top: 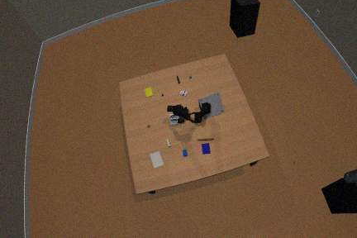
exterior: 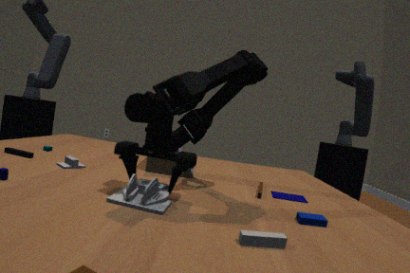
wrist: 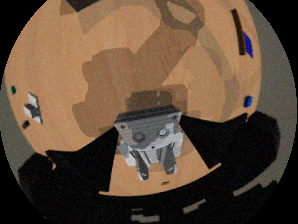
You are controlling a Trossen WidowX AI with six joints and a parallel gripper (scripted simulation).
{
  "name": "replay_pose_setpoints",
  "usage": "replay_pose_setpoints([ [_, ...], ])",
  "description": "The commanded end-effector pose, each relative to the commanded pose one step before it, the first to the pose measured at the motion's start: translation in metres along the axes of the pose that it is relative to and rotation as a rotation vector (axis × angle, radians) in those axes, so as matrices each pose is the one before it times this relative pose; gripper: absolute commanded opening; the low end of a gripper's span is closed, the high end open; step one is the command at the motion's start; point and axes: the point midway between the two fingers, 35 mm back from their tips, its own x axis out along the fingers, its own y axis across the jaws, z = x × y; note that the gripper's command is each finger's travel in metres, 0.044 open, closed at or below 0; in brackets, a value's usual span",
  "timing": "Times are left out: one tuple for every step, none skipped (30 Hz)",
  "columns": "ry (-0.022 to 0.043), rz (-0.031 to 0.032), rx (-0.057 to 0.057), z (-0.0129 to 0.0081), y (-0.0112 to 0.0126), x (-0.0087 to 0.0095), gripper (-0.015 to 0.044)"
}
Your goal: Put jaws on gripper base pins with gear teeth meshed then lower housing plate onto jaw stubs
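Observation:
The pale gripper base (top: 173,123) (exterior: 154,207) lies flat on the table. Two upright fin-like jaws stand side by side on it, the left one (exterior: 131,189) (wrist: 143,167) and the right one (exterior: 151,191) (wrist: 170,162). A grey plate (wrist: 152,123) with round spots shows at the base's robot-side end; I cannot tell if it is the housing plate or part of the base. My gripper (exterior: 152,185) (wrist: 148,124) is wide open and low, fingertips either side of that plate, holding nothing. How the gear teeth sit is too small to tell.
A small pale flat piece with a raised block (top: 183,92) (exterior: 71,161) (wrist: 33,108) lies apart. A white bar (exterior: 262,239), a blue block (exterior: 311,219) (wrist: 248,101), a dark blue sheet (top: 206,148) (exterior: 288,196) and a yellow pad (top: 149,92) lie around.

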Motion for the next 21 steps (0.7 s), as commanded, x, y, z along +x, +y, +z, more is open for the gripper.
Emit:
replay_pose_setpoints([
  [-0.00155,-0.00042,0.0021,0.00045,-0.00011,-0.00017,0.044],
  [0.0,0.0,0.0,0.0,0.0,0.0,0.044],
  [0.0,0.0,0.0,0.0,0.0,0.0,0.044],
  [0.0,0.0,0.0,0.0,0.0,0.0,0.044],
  [-0.00003,0.00035,-0.0003,-0.00024,0.00006,-0.00182,0.044],
  [-0.00009,0.00065,-0.0005,-0.00045,0.00011,-0.00375,0.044],
  [-0.00023,0.00087,-0.0009,-0.00059,0.00012,-0.006,0.044],
  [-0.00039,0.00076,-0.001,-0.00049,0.00007,-0.00719,0.044],
  [-0.00064,0.00053,-0.0013,-0.00029,-0.00003,-0.00875,0.044],
  [-0.001,0.00005,-0.0017,0.00008,-0.00022,-0.01072,0.044],
  [-0.00145,-0.00079,-0.0021,0.00071,-0.00054,-0.01292,0.044],
  [-0.00151,-0.00152,-0.0021,0.00122,-0.00078,-0.01183,0.044],
  [-0.001,-0.00132,-0.0014,0.00101,-0.00063,-0.00729,0.044],
  [-0.00034,-0.00051,-0.0005,0.00038,-0.00024,-0.00244,0.044],
  [0.0,0.0,0.0,0.0,0.0,0.0,0.044],
  [0.0,0.0,0.0,0.0,0.0,0.0,0.044],
  [0.0,0.0,0.0,0.0,0.0,0.0,0.044],
  [0.01511,-0.00058,0.0037,-0.00326,0.00116,0.0082,0.044],
  [-0.0001,0.00081,0.0002,0.00119,0.00044,-0.00151,0.044],
  [-0.00041,0.00225,0.0004,0.00362,0.00126,-0.00447,0.044],
  [-0.00102,0.00316,0.0006,0.00624,0.0019,-0.00729,0.044],
])
